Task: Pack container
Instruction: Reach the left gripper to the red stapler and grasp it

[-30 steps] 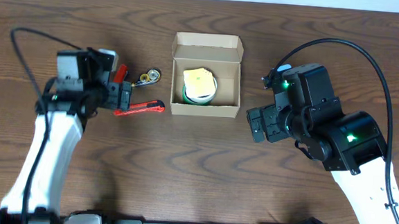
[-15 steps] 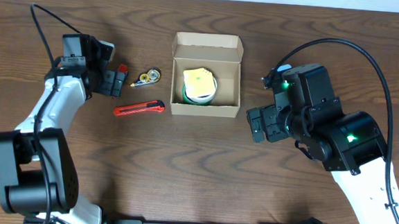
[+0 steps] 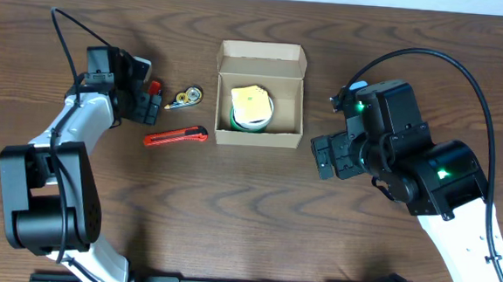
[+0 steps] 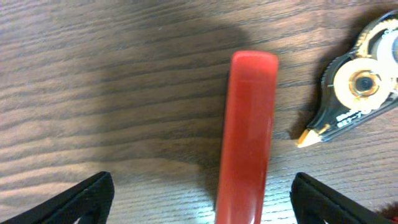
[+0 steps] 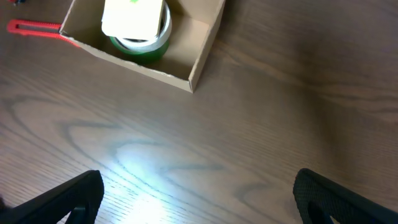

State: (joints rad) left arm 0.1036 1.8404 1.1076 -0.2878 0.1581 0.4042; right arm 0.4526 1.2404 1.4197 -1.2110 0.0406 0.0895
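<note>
With jaws spread, left gripper [image 4: 202, 196] should shift toward 3 o'clock, centring the red stick [image 4: 247, 137] before pinching it for the box [image 3: 258, 140]

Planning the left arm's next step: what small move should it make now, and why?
Probably lower the left gripper and close on the red stick. It lies ungripped on the table between the open jaws, and the correction tape beside it sits clear of them. The container is open with room to spare.
</note>
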